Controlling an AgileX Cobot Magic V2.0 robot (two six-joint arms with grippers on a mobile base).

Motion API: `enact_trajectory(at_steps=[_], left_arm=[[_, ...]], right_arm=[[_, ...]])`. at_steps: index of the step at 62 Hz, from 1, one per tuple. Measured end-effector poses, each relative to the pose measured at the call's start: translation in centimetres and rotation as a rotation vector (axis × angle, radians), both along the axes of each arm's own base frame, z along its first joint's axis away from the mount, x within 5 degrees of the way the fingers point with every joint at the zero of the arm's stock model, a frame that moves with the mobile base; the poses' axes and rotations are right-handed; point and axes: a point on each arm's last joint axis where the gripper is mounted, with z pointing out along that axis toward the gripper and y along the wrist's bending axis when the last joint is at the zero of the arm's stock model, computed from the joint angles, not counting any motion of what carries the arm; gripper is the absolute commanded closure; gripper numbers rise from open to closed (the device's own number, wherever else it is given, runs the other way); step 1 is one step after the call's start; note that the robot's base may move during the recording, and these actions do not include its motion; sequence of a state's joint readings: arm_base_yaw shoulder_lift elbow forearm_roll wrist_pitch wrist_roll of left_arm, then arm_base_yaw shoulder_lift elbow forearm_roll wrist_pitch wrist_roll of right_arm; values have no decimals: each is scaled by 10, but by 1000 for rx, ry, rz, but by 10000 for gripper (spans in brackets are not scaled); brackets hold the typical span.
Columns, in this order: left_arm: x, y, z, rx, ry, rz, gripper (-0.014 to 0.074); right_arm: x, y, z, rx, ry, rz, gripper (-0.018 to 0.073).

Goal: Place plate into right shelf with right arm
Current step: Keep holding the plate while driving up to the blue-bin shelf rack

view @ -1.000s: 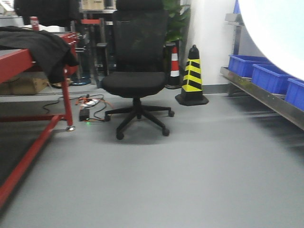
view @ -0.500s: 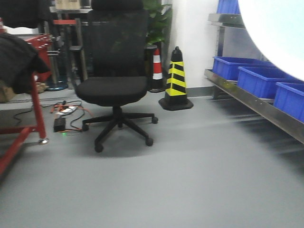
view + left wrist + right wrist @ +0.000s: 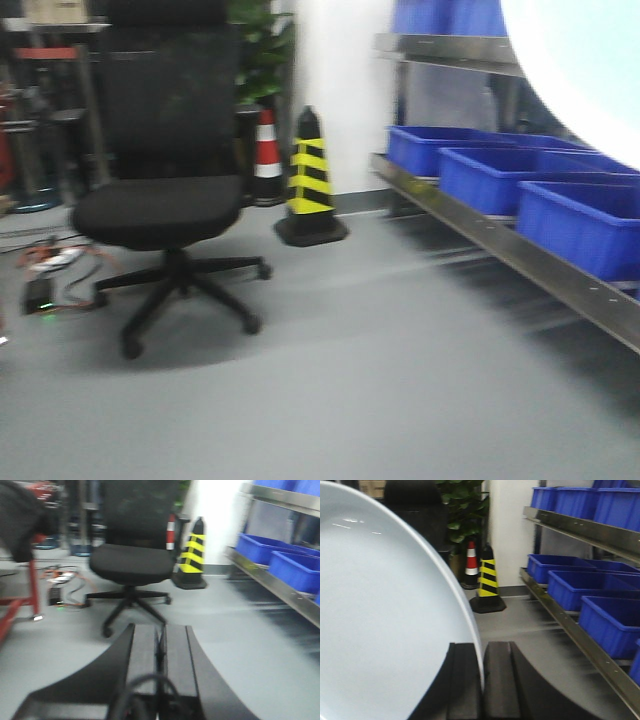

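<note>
Grips the plate [image 3: 385,620] on edge in the right gripper [image 3: 482,652], the lower rim pinched in the narrow slot between the two black fingers [image 3: 462,680]. Round, so no long axis to name. Stands near upright, broad face turned to the left of the right wrist view, thin edge pointing ahead toward the striped cone [image 3: 487,582]. Looks plain, pale bluish-white and glossy, with small highlights near the top and a low raised rim along the curve. Shows again as a bright blurred disc in the upper right corner of the front view. Hangs in the air beside the right shelf [image 3: 565,625], apart from its steel rail and the blue bins [image 3: 570,587], not yet in the rack. Presses the fingers of the left gripper [image 3: 161,630] together with only a thin seam between them, nothing held. Faces a black office chair [image 3: 132,560] from the left wrist view.
</note>
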State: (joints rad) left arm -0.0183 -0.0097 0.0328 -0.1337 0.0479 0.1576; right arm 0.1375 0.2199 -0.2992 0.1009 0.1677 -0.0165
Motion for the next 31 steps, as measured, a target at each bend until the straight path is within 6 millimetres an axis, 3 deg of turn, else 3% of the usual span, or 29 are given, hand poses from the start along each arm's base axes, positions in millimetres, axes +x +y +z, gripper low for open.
enact_trajectory(at_steps=[31], left_arm=[[0, 0, 0, 0, 0, 0, 724]], right_arm=[[0, 0, 0, 0, 0, 0, 505]])
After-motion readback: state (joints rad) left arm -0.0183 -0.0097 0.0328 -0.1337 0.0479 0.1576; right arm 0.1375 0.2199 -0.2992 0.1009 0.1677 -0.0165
